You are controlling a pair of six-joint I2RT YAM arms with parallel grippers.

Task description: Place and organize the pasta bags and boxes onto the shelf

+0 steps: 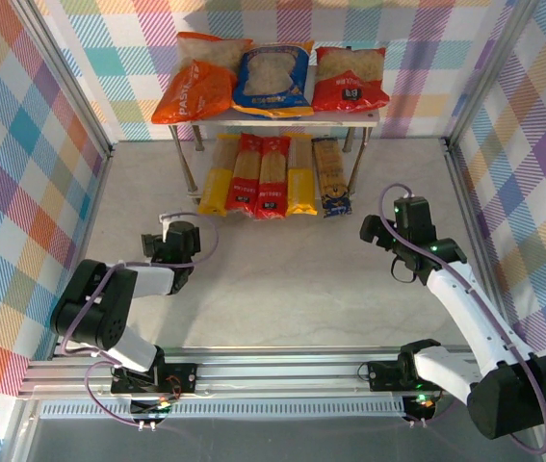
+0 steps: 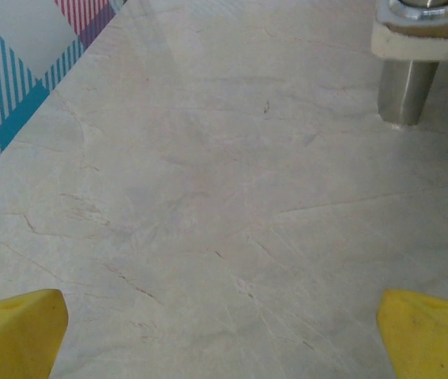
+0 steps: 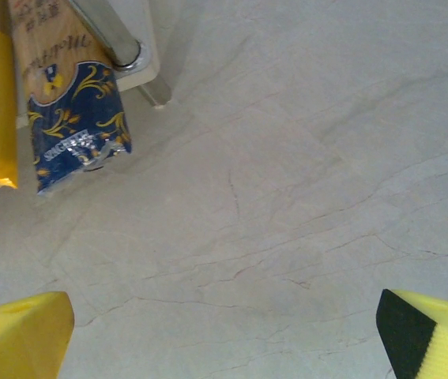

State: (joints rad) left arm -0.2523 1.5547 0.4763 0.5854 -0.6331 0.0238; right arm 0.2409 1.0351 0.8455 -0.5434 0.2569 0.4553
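Left gripper [image 1: 178, 236] [image 2: 224, 335] low over the table [image 1: 282, 289], jaws wide, empty. Shelf [image 1: 282, 120] at the back. Top board: orange bag [image 1: 195, 89], blue bag [image 1: 273, 79], red bag [image 1: 350, 79] side by side. Lower tier: yellow pack [image 1: 215, 178], two red packs [image 1: 258, 176], second yellow pack [image 1: 300, 175], blue pack [image 1: 330, 178] [image 3: 73, 118] in a row, ends sticking out the front. Right gripper [image 1: 380, 231] [image 3: 224, 332] near the blue pack, jaws wide, empty.

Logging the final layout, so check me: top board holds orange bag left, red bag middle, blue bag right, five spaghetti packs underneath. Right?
Not quite. The top external view shows the blue bag in the middle and the red bag on the right; orange bag left and five spaghetti packs underneath stand.
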